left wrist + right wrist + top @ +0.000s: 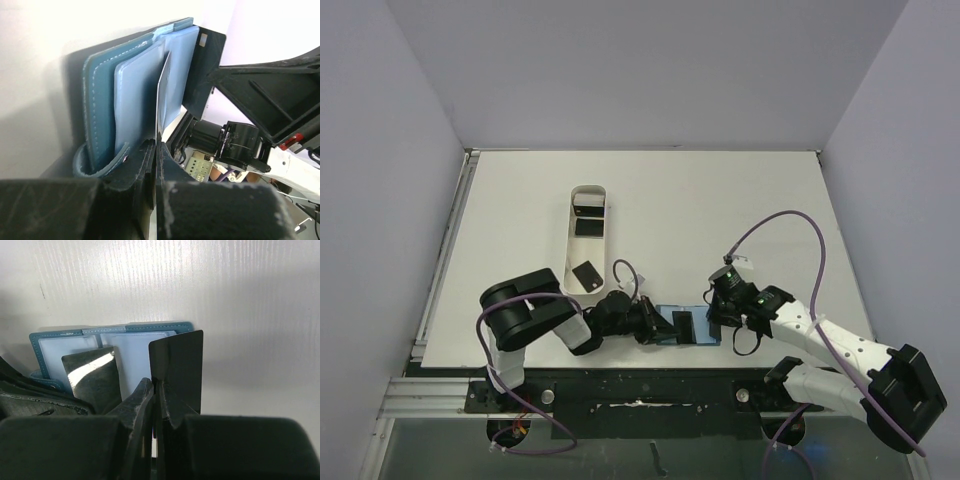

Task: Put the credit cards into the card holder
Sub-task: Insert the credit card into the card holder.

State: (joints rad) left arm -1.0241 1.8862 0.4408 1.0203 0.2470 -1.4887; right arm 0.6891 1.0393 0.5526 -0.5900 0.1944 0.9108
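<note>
While clamped in right gripper (153,386), credit card (180,365) over card holder (132,352).

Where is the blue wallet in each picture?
Top view: the blue wallet lies bottom middle, near the front edge.
Left wrist view: the blue wallet fills the middle left, very close.
Right wrist view: the blue wallet sits left of centre.
Shared landmark: the white table under it.

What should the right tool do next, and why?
Probably ease the right tool toward the open teal-blue bifold wallet, sliding its thin black card into a pocket: the card is clamped, overlapping the wallet's edge, not yet inside.
</note>
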